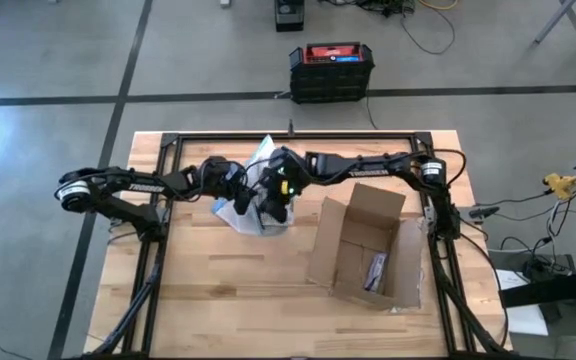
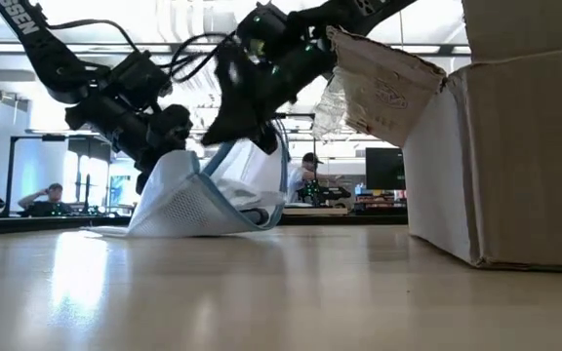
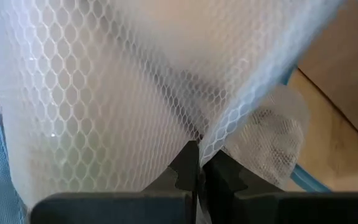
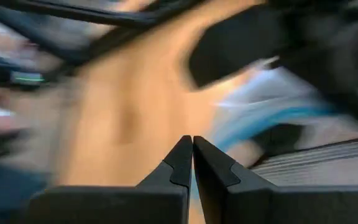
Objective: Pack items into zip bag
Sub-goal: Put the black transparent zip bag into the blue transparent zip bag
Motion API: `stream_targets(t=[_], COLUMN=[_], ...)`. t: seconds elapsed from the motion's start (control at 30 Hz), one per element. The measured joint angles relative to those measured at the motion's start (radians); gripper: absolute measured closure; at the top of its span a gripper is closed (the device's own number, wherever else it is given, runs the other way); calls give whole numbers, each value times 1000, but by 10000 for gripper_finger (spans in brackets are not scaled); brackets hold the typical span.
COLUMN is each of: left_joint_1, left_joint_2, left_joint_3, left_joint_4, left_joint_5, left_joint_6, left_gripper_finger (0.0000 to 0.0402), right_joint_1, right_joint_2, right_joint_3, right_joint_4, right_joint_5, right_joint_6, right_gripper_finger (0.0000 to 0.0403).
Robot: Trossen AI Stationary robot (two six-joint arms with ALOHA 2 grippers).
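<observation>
Toward the table's far edge, left of the cardboard box (image 1: pixel 366 248), the zip bag (image 2: pixel 203 200) droops limp and light, one side lifted by your left gripper (image 3: pixel 199 163), fingers clenched on its mesh face. Your right gripper (image 4: pixel 192 152) hangs just above it, fingers pressed together on nothing. Judge it soft and slippery: take hold near the blue strip (image 2: pixel 283 180), where it looks stiffest.

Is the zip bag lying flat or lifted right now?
Lifted: left gripper pinches the zip bag, raising one side while its lower edge touches the table.
</observation>
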Motion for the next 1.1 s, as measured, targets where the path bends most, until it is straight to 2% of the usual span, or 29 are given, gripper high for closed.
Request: stream_targets(t=[0.07, 0.13, 0.2, 0.3, 0.33, 0.4, 0.57, 0.77, 0.93, 1.1], left_joint_1=[0, 0, -1, -2, -2, -4, -12, -12, -4, -9], left_joint_2=[8, 14, 18, 23, 23, 23, 24, 23, 15, 16], left_joint_3=[-1, 0, 0, 1, 1, -1, -5, -5, -7, 4], left_joint_4=[-1, 5, 16, 24, 31, 29, 26, 38, 67, 103], left_joint_5=[-2, -2, 0, 3, 6, 10, 6, 44, 112, 92], left_joint_6=[0, -3, -22, -58, -67, -76, -80, -64, -59, -69], left_gripper_finger=[401, 401, 401, 401, 401, 401, 401, 401, 401, 401], right_joint_1=[-3, 7, 21, 45, 51, 62, 76, 70, 64, 65], right_joint_2=[-5, -11, -11, 10, 18, 35, 124, 250, 266, 234], right_joint_3=[0, 0, 3, -3, -10, -12, -7, 107, 237, 313], right_joint_4=[-68, -212, -374, -513, -524, -502, -302, -27, -180, -388], right_joint_5=[-81, -52, 76, 358, 418, 473, 487, 470, 453, 476], right_joint_6=[10, -82, -212, -356, -393, -419, -347, -213, -293, -400], right_gripper_finger=[403, 403, 403, 403, 403, 403, 403, 403, 403, 403])
